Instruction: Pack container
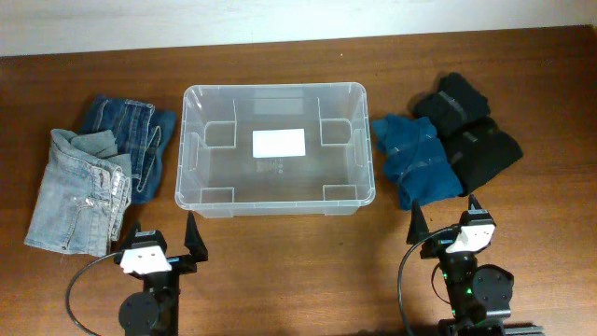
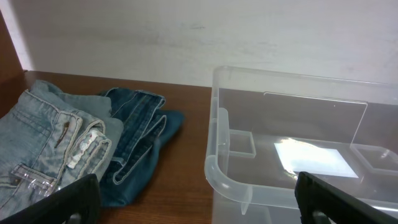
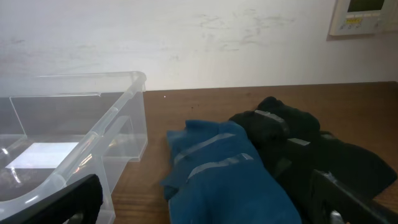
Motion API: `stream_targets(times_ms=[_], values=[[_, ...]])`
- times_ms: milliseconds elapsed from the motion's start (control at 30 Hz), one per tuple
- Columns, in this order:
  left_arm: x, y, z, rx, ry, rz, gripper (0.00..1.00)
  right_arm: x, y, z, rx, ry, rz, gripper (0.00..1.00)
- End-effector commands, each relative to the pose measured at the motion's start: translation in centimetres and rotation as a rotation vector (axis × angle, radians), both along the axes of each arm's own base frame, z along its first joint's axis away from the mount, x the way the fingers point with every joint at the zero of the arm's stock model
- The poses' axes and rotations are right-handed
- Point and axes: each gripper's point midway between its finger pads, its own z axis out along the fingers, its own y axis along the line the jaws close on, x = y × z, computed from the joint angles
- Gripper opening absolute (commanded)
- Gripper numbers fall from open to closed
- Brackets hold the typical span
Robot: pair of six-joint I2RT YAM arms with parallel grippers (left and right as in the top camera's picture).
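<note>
- Clear smooth plastic container [image 1: 274,89], rectangular, round-cornered; sits mid-table, ahead of and between left gripper [image 1: 166,229] and right gripper [image 1: 446,213], each splayed wide, holding nothing.
- Flanked by folded denim jeans [image 1: 79,187], soft blue garment [image 1: 420,163], black garments [image 1: 476,135].

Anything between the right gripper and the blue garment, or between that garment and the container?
Nothing visible. The right gripper, open, points straight at the blue garment, which lies close beside the container. The container is lidless and empty.
</note>
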Motion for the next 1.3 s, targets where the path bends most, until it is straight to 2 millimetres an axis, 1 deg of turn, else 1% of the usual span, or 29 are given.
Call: stream_targets(times_ms=[0, 133, 267, 400, 467, 567, 667, 700, 733, 767, 867, 933, 967, 1033, 1067, 1200, 1233, 1267], values=[[0.0, -0.2, -0.1, 0.018, 0.001, -0.014, 0.99, 0.0, -0.4, -0.3, 0.003, 0.003, -0.021, 0.98], [0.0, -0.1, 0.2, 0.019, -0.012, -0.009, 0.99, 0.0, -0.4, -0.3, 0.003, 0.003, -0.021, 0.98], [0.1, -0.2, 1.6, 0.02, -0.069, -0.015, 0.99, 0.0, -0.4, -0.3, 0.003, 0.003, -0.021, 0.98], [0.1, -1.4, 1.9, 0.001, -0.078, -0.081, 0.99, 0.0, -0.4, -0.3, 0.003, 0.003, -0.021, 0.98], [0.0, -1.5, 2.3, -0.04, -0.082, -0.086, 0.99, 0.0, -0.4, -0.3, 0.003, 0.003, -0.021, 0.98], [-0.3, -1.5, 4.4, -0.041, -0.101, -0.085, 0.99, 0.0, -0.4, -0.3, 0.003, 0.003, -0.021, 0.98], [-0.5, -1.2, 6.7, -0.042, -0.059, -0.066, 0.99, 0.0, -0.4, -0.3, 0.003, 0.003, -0.021, 0.98], [-0.4, -1.0, 7.2, -0.043, -0.032, -0.056, 0.99, 0.0, -0.4, -0.3, 0.003, 0.003, -0.021, 0.98], [-0.1, -0.8, 8.3, -0.045, 0.029, -0.046, 0.99, 0.0, -0.4, -0.3, 0.003, 0.003, -0.021, 0.98], [0.1, -0.8, 8.7, -0.047, 0.058, -0.044, 0.99, 0.0, -0.4, -0.3, 0.003, 0.003, -0.021, 0.98], [1.1, -0.8, 9.7, -0.042, 0.223, -0.043, 0.99, 0.0, -0.4, -0.3, 0.003, 0.003, -0.021, 0.98], [1.8, -0.8, 9.9, -0.014, 0.346, -0.05, 0.99, 0.0, -0.4, -0.3, 0.003, 0.003, -0.021, 0.98], [2.0, -0.8, 9.8, 0.018, 0.445, -0.061, 0.99, 0.0, -0.4, -0.3, 0.003, 0.003, -0.021, 0.98], [2.2, -0.8, 9.4, 0.064, 0.568, -0.084, 0.99, 0.0, -0.4, -0.3, 0.003, 0.003, -0.021, 0.98], [2.3, -0.8, 9.3, 0.068, 0.595, -0.088, 0.99, 0.0, -0.4, -0.3, 0.003, 0.003, -0.021, 0.98], [3.4, -0.9, 7.3, 0.056, 0.708, -0.1, 0.99, 0.0, -0.4, -0.3, 0.003, 0.003, -0.021, 0.98], [3.5, -1.4, 6.4, 0.038, 0.744, -0.131, 0.99, 0.0, -0.4, -0.3, 0.003, 0.003, -0.021, 0.98], [3.6, -1.7, 6.0, 0.028, 0.76, -0.149, 1.0, 0.0, -0.4, -0.3, 0.003, 0.003, -0.021, 0.98]])
